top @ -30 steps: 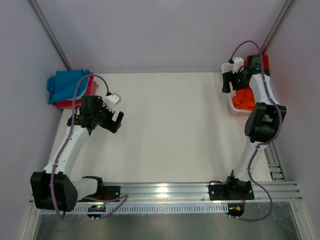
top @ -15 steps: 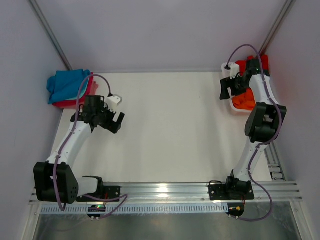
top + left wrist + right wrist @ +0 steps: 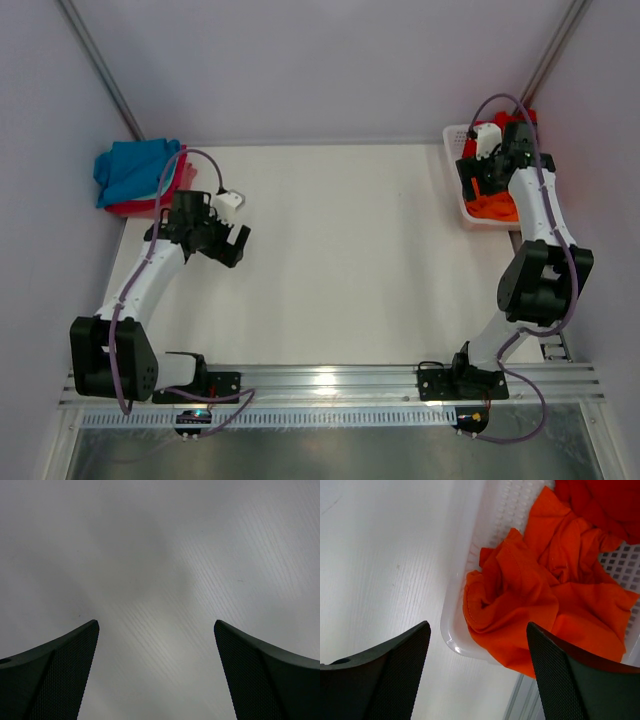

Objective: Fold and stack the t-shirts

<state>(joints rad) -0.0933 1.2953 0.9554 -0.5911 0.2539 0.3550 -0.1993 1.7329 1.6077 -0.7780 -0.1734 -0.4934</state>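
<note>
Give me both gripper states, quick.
Left gripper: open, empty, over the table.
Right gripper: open, holding nothing, above the orange t-shirt in the basket.

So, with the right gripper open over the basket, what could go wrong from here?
The orange t-shirt lies crumpled against the wall of the basket, so a finger of the right gripper might snag the plastic and lift the basket too. A red t-shirt lies against it at the far end and could be dragged out with it.
</note>
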